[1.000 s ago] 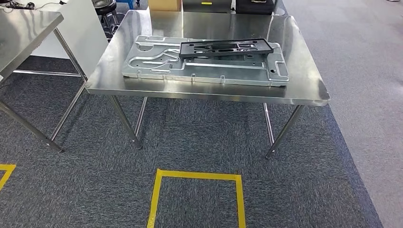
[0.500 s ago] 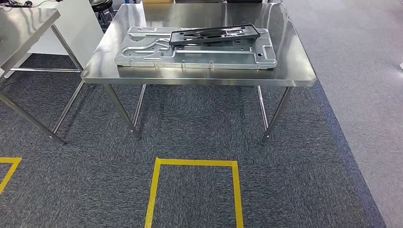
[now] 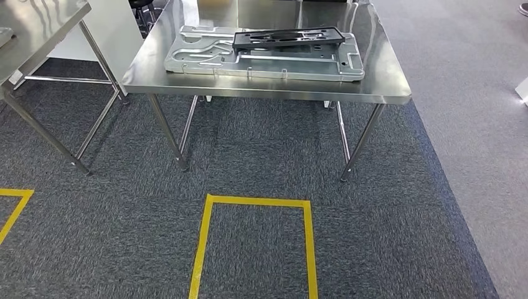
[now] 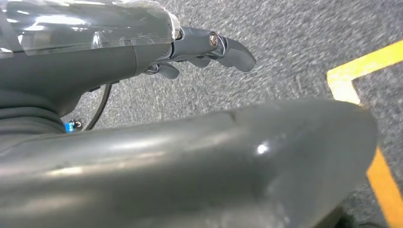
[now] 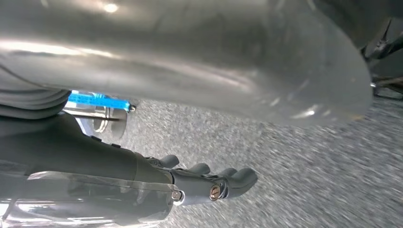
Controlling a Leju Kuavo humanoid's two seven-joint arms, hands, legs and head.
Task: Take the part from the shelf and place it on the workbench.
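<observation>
A steel table (image 3: 386, 81) stands ahead on the grey carpet (image 3: 261, 156); on it lies a large flat silver metal plate (image 3: 280, 62), and a long black part (image 3: 286, 37) rests flat on top of that plate, toward its far edge; a second steel table (image 3: 31, 25) stands off to the left, well apart; a yellow tape square (image 3: 255, 202) marks the carpet nearer the robot; the left hand (image 4: 209, 47) hangs over the carpet, fingers loosely curved and holding nothing; the right hand (image 5: 209, 183) likewise hangs free, its fingers fairly straight, side by side, grasping nothing.
</observation>
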